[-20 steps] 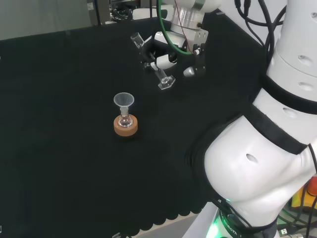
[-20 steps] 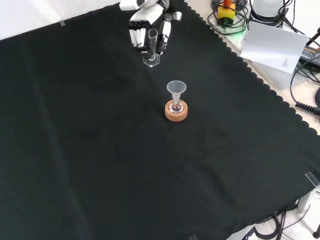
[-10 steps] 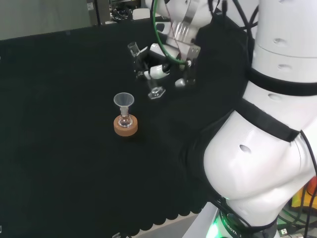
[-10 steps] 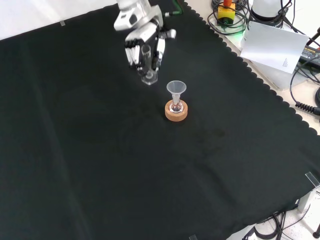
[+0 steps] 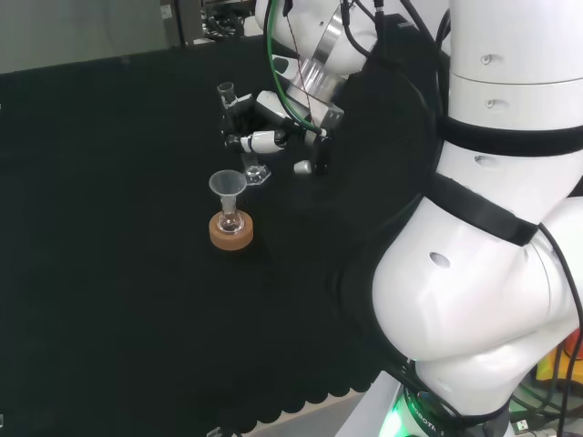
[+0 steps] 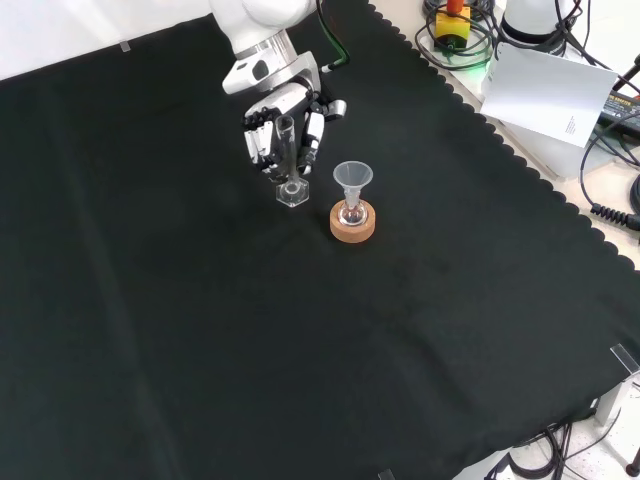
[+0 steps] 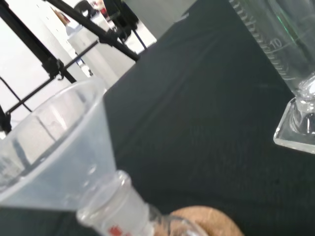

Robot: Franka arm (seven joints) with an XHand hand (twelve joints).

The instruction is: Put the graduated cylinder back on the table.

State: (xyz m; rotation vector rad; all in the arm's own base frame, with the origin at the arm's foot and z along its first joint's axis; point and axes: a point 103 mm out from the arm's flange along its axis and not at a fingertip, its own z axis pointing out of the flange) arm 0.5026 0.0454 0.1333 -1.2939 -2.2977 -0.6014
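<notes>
The hand (image 6: 270,130) is shut on a clear graduated cylinder (image 6: 289,160), its fingers (image 5: 260,141) curled round the tube. The cylinder (image 5: 239,132) stands nearly upright, slightly tilted, with its hexagonal foot (image 6: 292,194) in the air above the black cloth (image 6: 200,330). In the wrist view the cylinder's marked tube (image 7: 280,44) and its foot (image 7: 298,130) are close by. Just right of the foot in the front view stands a small flask with a clear funnel (image 6: 352,178) on a cork ring (image 6: 353,224).
The arm's white links (image 5: 492,228) take up the right of the head view. Beyond the cloth's scalloped edge in the front view lie cables and a white sheet (image 6: 545,95). In the wrist view the funnel (image 7: 54,152) and cork ring (image 7: 206,223) are very near.
The hand has carried the cylinder down and towards the flask: leftward in the head view, lower in the front view. The cylinder's foot now hangs in the air above the cloth.
</notes>
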